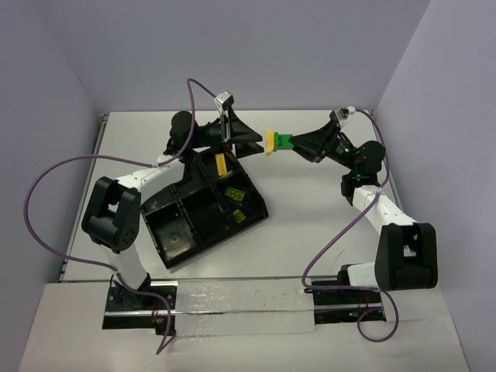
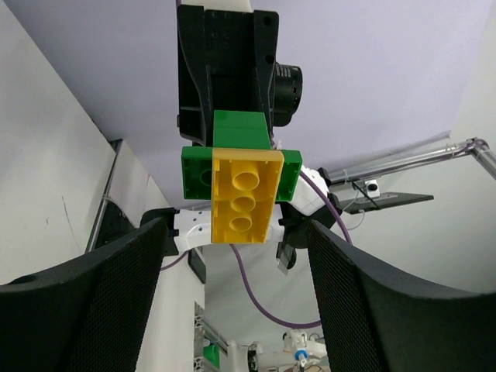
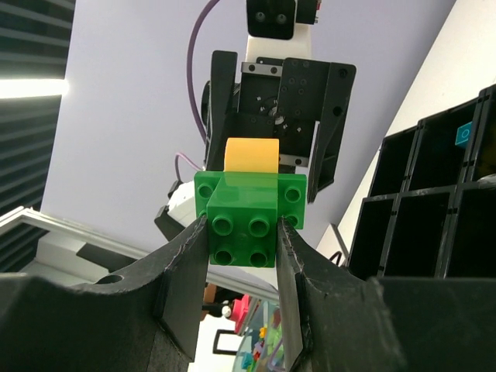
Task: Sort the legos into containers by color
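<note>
White tabletop (image 1: 310, 232) under lilac walls carries the black tray (image 1: 167, 232), where one yellow brick and two lime-green bricks (image 1: 232, 192) lie, so the sorting looks partway done. In the air, the right gripper (image 1: 293, 142) pinches a green brick (image 1: 284, 141) with a yellow brick (image 1: 270, 142) stuck on, not yet split. The left gripper (image 1: 254, 142) stands spread just short of it. Only the right wrist view shows a light blue piece (image 3: 465, 133) in a compartment.

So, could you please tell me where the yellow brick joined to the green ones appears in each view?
Top external: yellow brick at upper middle, between the left gripper and the right gripper.
Left wrist: yellow brick at centre, hollow underside toward the camera.
Right wrist: yellow brick at upper centre, behind the green bricks.
Shared landmark: the green bricks, clamped by the right gripper.
</note>
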`<state>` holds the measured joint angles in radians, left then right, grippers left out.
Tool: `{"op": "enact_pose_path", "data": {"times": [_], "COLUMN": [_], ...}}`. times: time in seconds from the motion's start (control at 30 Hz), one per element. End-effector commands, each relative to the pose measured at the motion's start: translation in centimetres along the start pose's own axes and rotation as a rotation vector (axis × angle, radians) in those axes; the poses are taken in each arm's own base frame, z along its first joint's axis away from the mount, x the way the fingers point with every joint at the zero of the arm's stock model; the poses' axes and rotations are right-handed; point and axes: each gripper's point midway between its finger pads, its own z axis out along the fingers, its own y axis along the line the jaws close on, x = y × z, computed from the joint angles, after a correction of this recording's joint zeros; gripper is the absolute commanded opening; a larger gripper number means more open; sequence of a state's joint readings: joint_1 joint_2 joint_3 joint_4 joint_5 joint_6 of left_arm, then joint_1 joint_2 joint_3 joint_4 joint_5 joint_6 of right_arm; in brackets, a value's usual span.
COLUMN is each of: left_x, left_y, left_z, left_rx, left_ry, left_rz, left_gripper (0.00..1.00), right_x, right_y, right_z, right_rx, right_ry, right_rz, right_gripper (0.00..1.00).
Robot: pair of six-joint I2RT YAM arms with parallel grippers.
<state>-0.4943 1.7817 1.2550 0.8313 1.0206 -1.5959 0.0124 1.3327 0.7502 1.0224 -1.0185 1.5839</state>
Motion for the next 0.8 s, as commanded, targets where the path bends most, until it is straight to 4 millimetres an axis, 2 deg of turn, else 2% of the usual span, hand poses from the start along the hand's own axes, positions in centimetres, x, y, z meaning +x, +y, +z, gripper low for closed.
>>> {"op": "enact_pose_path", "data": {"times": [0.0,0.27,0.43,0.77], "left_x": [0.4,0.3,0.3,0.3], "left_y": [-2.6,-2.7,-1.8,-1.3], "left_z": [0.9,1.6,2.3,3.0], "left_rx": [0.059,0.053,0.02,0.005], "left_ry": [0.034,0.047,0.06,0.066], "left_rz": [0.104,0.107,0.107,0.101], "left_gripper": [0.81,0.77,0.75,0.66], "right_x": [0.2,0.3,0.4,0.8], "right_y": [1.2,1.2,1.1,1.4], "right_z": [-0.1,0.1,0.2,0.3], "right_rx": [-0.047,-0.055,-0.058,-0.067], "right_ry": [0.018,0.025,0.035,0.05], "right_rz": [-0.061,-0.055,-0.057,-0.063], "right_gripper": [0.0,0.0,0.0,0.0]}}
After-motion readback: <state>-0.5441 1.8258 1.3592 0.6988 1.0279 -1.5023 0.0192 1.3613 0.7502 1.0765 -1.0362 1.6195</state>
